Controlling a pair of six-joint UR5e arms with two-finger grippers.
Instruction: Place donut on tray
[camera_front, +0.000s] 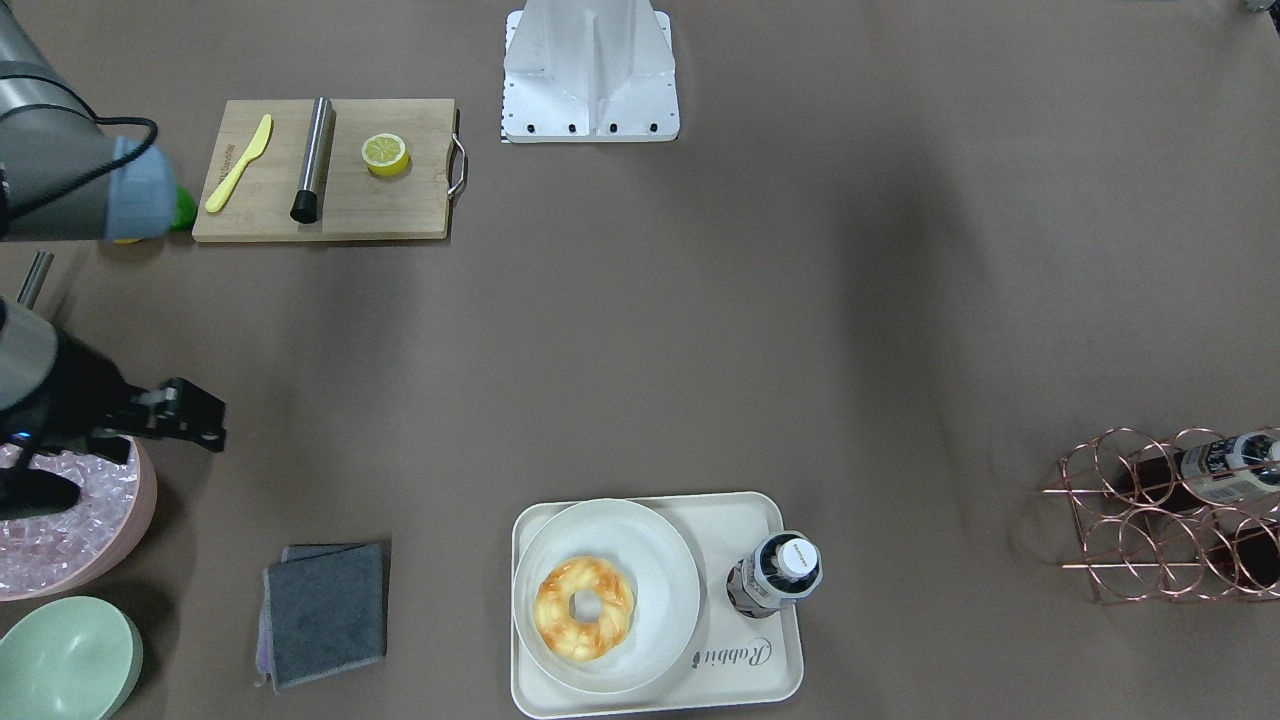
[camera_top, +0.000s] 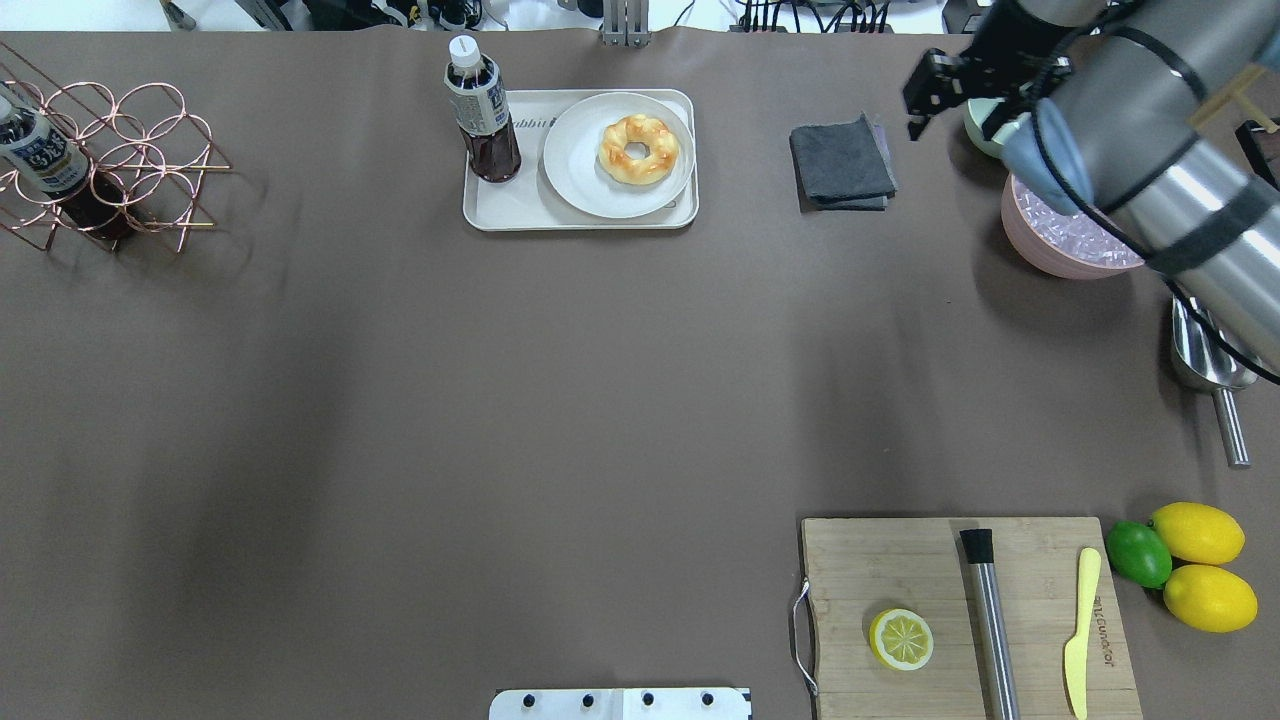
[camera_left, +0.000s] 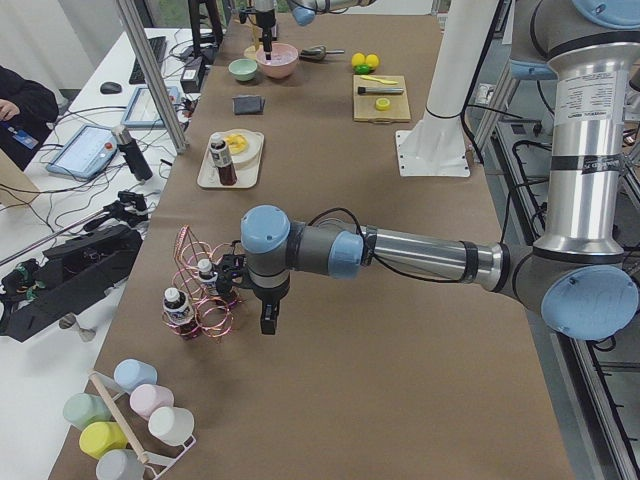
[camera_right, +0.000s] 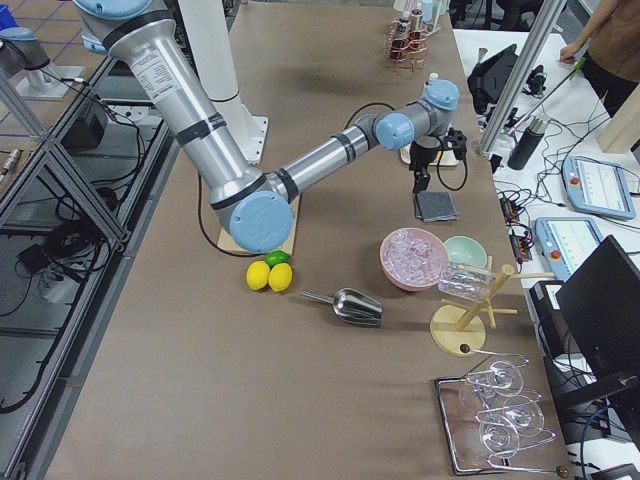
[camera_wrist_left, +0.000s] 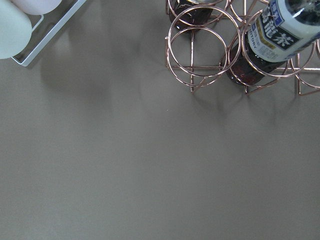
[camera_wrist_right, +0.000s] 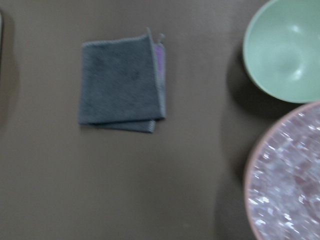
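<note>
The donut (camera_front: 584, 608), golden-yellow with orange-brown patches, lies on a round white plate (camera_front: 655, 545) that sits on the cream-white tray (camera_front: 740, 520) at the table's operator side. In the overhead view the donut (camera_top: 639, 149) sits on the plate on the tray (camera_top: 510, 208). My right gripper (camera_front: 212, 428) is open and empty, well off to the side of the tray above a pink bowl's edge; it also shows in the overhead view (camera_top: 911, 112). My left gripper (camera_left: 268, 325) shows only in the exterior left view, near a copper rack; I cannot tell whether it is open or shut.
A dark drink bottle (camera_front: 785, 572) stands on the tray beside the plate. A folded grey cloth (camera_front: 325, 612), a pink bowl of ice (camera_front: 60, 520) and a green bowl (camera_front: 65, 660) lie near my right gripper. A cutting board (camera_front: 325, 170) and a copper bottle rack (camera_front: 1170, 510) stand elsewhere.
</note>
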